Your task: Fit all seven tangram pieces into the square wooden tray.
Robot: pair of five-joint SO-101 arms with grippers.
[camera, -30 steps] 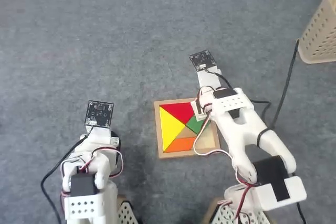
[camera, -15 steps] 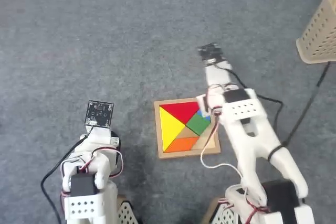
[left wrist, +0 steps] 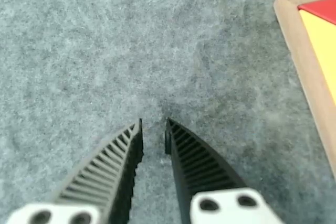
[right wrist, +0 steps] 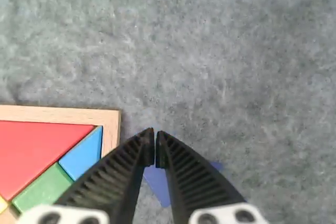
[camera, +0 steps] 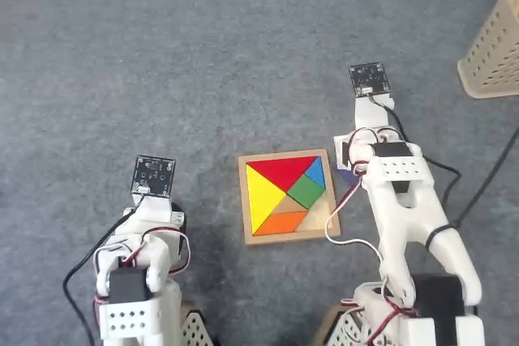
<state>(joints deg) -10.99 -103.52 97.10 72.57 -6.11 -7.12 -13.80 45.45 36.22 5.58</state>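
The square wooden tray lies between the arms. It holds a red triangle, a yellow triangle, a green square, a small blue triangle and an orange piece; bare wood shows at its near right. Just outside the tray's right edge a purple-blue piece lies on the carpet. My right gripper is shut and empty above that piece, beside the tray's corner. My left gripper hangs over bare carpet left of the tray, all but shut, holding nothing.
Grey carpet covers the whole table. A beige perforated basket stands at the far right edge. The right arm's cable trails across the carpet to its right. Open carpet stretches behind and left of the tray.
The right arm has swung from over the tray to its right side and reached farther out. The blue triangle it covered now shows in the tray's far right corner. The left arm kept still.
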